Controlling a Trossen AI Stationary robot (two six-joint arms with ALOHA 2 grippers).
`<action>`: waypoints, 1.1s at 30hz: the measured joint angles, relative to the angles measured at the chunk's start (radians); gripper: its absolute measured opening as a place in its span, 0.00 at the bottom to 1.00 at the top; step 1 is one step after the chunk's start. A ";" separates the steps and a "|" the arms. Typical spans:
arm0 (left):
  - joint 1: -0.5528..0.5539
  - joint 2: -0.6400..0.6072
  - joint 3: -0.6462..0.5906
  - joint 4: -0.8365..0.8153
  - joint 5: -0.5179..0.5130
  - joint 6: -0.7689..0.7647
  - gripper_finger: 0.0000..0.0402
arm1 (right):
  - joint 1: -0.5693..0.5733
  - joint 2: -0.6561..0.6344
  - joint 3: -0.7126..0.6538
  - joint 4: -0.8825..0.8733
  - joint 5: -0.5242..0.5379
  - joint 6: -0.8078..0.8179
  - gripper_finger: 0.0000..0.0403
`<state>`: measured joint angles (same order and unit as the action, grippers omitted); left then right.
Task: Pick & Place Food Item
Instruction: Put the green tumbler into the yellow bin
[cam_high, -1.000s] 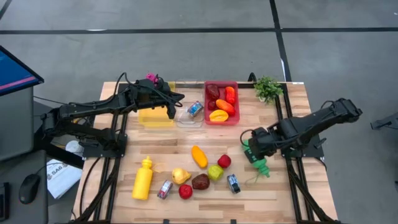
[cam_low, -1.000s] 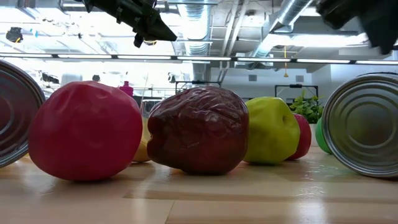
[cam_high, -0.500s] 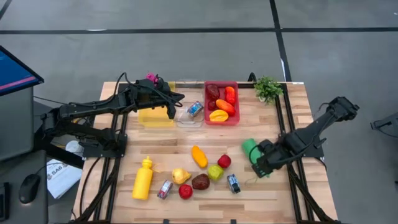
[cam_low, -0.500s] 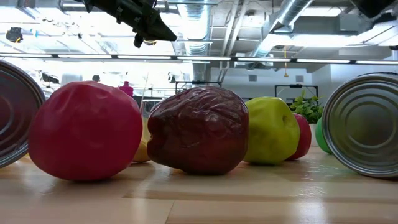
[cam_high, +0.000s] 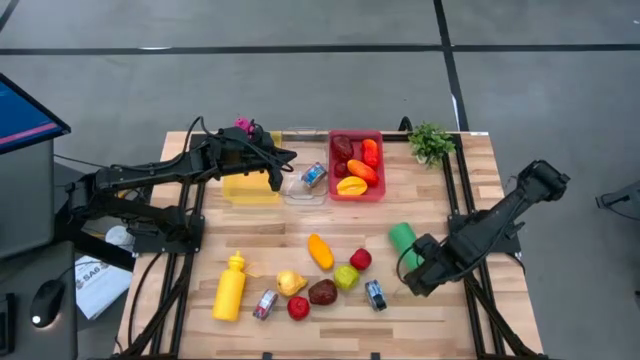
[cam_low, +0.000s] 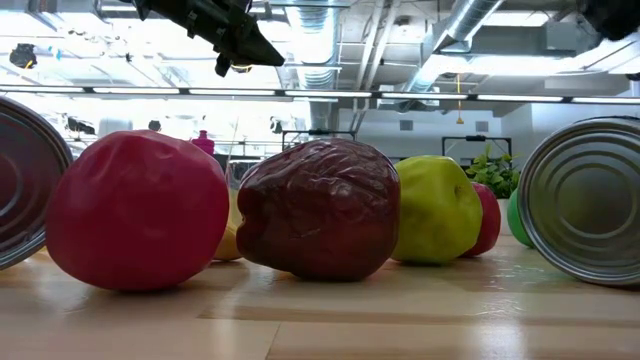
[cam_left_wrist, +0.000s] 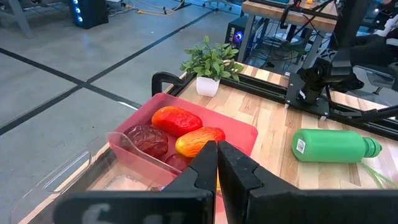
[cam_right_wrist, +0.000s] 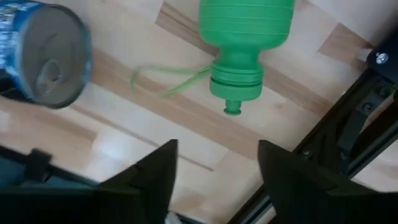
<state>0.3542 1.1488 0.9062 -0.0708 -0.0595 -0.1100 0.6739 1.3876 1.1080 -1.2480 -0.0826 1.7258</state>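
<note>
Loose food items lie in the near middle of the table: an orange pepper (cam_high: 319, 250), a small red fruit (cam_high: 360, 259), a green apple (cam_high: 346, 277), a dark red fruit (cam_high: 322, 291) and others. A red bin (cam_high: 381, 165) at the back holds more food. My right gripper (cam_high: 418, 280) (cam_right_wrist: 217, 177) stands open, pointing down, just near of a green bottle (cam_high: 403, 240) (cam_right_wrist: 245, 37) that lies on its side on the wood. My left gripper (cam_high: 277, 172) (cam_left_wrist: 216, 152) is shut on nothing, hovering over the containers at the back.
A small can (cam_high: 375, 294) (cam_right_wrist: 43, 53) lies left of my right gripper. Another can (cam_high: 265, 303) and a yellow squeeze bottle (cam_high: 230, 287) lie near left. A yellow container (cam_high: 250, 188), a clear one (cam_high: 305, 190) and a potted plant (cam_high: 430, 140) stand at the back. Black rails (cam_high: 452, 200) run along both sides.
My right gripper has moved toward the table's near edge and a little down, off the green bottle it stood over a second ago. The bottle now lies uncovered on the table, apart from the fingers.
</note>
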 joint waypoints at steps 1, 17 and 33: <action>0.000 0.000 0.000 0.000 0.000 0.000 0.00 | 0.000 0.016 0.000 0.000 0.000 -0.002 0.60; 0.000 0.000 0.000 0.000 0.000 0.000 0.00 | 0.000 0.198 0.000 -0.006 0.026 -0.087 0.74; 0.000 0.000 0.000 0.000 0.000 0.000 0.00 | 0.046 0.065 0.000 -0.011 0.065 -0.103 0.70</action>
<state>0.3541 1.1488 0.9062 -0.0709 -0.0596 -0.1098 0.7203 1.4527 1.1076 -1.2588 -0.0173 1.6226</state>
